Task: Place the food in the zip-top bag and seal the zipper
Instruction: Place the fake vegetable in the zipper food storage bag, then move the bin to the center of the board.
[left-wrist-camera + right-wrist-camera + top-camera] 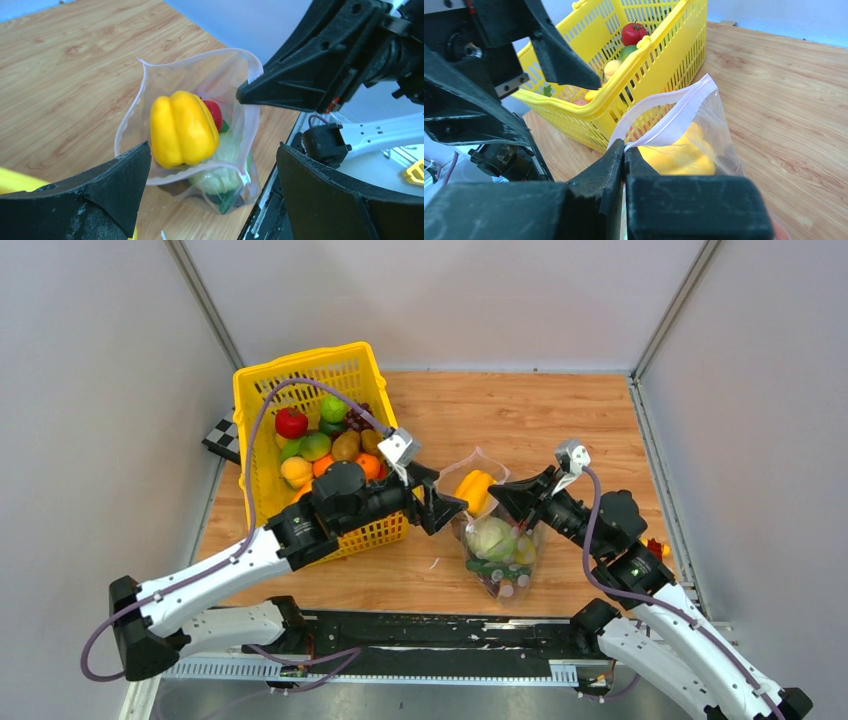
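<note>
The zip-top bag (500, 558) stands open on the table, holding a yellow pepper (475, 488), a green cabbage (493, 538) and darker food below. My right gripper (494, 494) is shut on the bag's rim at the zipper (674, 122), holding the mouth up (625, 148). My left gripper (450, 502) is open and empty just left of the bag; in its wrist view its jaws (215, 167) straddle the bag's near rim. There the pepper (182, 127) sits on top, inside the mouth, with a red tomato (215, 112) behind and the cabbage (220, 175) under it.
The yellow lattice basket (300, 368) stands at the back left with several more toy fruits, including a red one (290, 423). It is close behind the bag in the right wrist view (649, 50). A small orange-red block (657, 547) lies by the right arm.
</note>
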Controlling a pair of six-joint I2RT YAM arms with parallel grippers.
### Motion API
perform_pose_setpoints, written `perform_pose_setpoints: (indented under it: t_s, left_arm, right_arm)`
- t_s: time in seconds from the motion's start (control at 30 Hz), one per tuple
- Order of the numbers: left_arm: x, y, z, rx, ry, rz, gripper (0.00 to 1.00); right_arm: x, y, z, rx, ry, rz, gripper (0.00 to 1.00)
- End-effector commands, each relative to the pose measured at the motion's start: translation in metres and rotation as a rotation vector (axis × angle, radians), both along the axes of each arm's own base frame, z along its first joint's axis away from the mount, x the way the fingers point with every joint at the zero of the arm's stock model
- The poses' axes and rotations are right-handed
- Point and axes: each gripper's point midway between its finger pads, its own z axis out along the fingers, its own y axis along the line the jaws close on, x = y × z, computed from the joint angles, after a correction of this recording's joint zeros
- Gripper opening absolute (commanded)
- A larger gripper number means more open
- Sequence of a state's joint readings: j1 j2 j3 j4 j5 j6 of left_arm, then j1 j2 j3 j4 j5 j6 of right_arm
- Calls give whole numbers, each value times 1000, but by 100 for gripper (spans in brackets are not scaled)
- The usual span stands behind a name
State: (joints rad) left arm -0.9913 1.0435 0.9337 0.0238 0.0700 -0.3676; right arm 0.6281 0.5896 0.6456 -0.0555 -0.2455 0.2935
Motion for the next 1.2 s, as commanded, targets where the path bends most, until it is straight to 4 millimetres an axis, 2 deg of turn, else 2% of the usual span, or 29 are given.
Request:
perform_pose_setpoints:
  t_s: [0.0,0.07,0.2,0.33,0.43,0.5,0.67,0.73,0.87,1.1,1.17]
  left_arm:
    - [-20,20,-13,79,-14,-48,100]
    - [-30,27,-25,113,8,-76,99]
    - [-45,41,-32,135,5,-115,99]
    - [-45,52,-49,217,38,-90,100]
    - [-31,69,-77,358,109,28,100]
    - [-16,86,-88,432,117,146,100]
    - [19,128,-96,537,97,424,100]
    - [30,138,-103,559,120,479,100]
    - [45,139,-108,575,127,492,100]
    - [65,122,-111,543,127,469,100]
    - [66,112,-106,513,132,439,100]
  right_arm:
    - [1,-4,19,27,-57,-21,3]
    - [1,-5,19,23,-57,-26,3]
    - [2,-8,18,20,-60,-42,3]
    - [1,-8,18,18,-59,-40,3]
    - [1,-8,18,18,-57,-40,3]
    - [1,-8,19,18,-58,-40,3]
    - [1,-7,19,22,-55,-36,3]
    - [2,-6,18,19,-49,-34,3]
    - [3,-4,16,17,-44,-28,3]
    - [2,-2,16,20,-39,-20,3]
    - [2,-1,16,20,-33,-11,3]
